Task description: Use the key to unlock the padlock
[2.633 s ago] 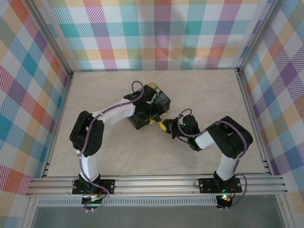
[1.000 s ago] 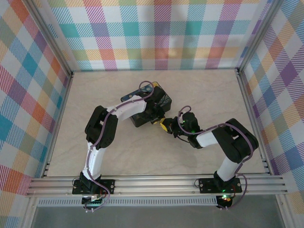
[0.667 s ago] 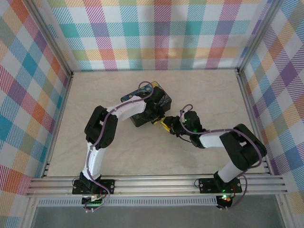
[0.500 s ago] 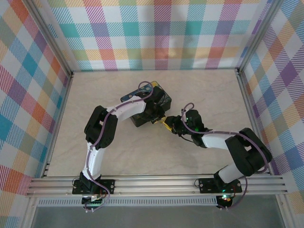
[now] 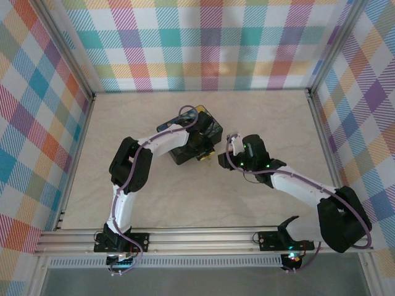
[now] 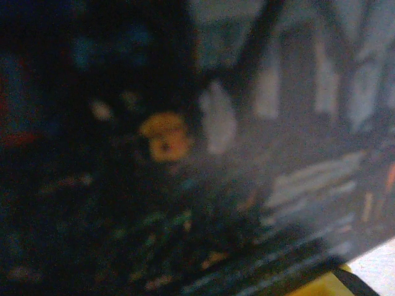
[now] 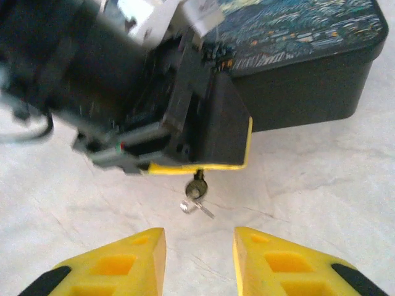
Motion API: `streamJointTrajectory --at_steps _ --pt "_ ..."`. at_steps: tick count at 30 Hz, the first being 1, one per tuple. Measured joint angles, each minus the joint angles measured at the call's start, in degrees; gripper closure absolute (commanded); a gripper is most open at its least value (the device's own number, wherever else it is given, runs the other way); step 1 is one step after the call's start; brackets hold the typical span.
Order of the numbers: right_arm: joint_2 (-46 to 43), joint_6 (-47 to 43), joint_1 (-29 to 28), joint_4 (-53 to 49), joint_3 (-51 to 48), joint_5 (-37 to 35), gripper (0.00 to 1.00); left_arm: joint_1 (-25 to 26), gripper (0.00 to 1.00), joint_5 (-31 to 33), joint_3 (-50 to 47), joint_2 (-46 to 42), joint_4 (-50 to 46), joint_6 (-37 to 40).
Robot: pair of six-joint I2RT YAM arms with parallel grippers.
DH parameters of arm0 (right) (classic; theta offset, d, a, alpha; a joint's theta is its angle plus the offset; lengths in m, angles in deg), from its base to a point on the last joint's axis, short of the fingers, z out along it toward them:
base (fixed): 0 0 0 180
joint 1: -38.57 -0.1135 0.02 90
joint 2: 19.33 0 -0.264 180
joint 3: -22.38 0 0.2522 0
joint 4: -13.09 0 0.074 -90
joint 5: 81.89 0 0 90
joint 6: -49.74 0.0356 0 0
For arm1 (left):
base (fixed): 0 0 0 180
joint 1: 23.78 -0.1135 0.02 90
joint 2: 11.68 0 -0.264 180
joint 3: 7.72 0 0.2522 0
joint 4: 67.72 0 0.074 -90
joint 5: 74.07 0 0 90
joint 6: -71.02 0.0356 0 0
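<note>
The key (image 7: 197, 187) hangs from under my left gripper (image 7: 199, 161), its small ring (image 7: 190, 207) dangling over the table. The left gripper's dark, yellow-edged fingers (image 7: 213, 132) are closed, and the padlock is hidden between them. My right gripper (image 7: 199, 234) stands open just short of the key, with bare table between its yellow fingers (image 7: 142, 256). From above, the left gripper (image 5: 201, 152) sits against the painted tin (image 5: 213, 128), and the right gripper (image 5: 224, 154) faces it from the right. The left wrist view is dark and blurred.
The blue-and-yellow painted tin (image 7: 296, 31) lies right behind the left gripper. Pale table (image 5: 259, 117) spreads on all sides. Checked walls (image 5: 203, 43) and metal rails (image 5: 203, 237) enclose it.
My right gripper has opened and drawn back to the right, off the key. The key stays under the left gripper. The left arm has come down a little.
</note>
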State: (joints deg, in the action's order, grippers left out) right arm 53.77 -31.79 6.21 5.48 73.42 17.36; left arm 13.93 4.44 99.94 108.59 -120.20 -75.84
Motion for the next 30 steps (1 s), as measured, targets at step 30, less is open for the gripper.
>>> streamJointTrajectory --at_steps 30 --pt "13.1 -44.2 -7.0 30.1 -8.4 -6.9 0.75 -1.6 0.87 -4.1 0.5 0.2 0.1 2.3"
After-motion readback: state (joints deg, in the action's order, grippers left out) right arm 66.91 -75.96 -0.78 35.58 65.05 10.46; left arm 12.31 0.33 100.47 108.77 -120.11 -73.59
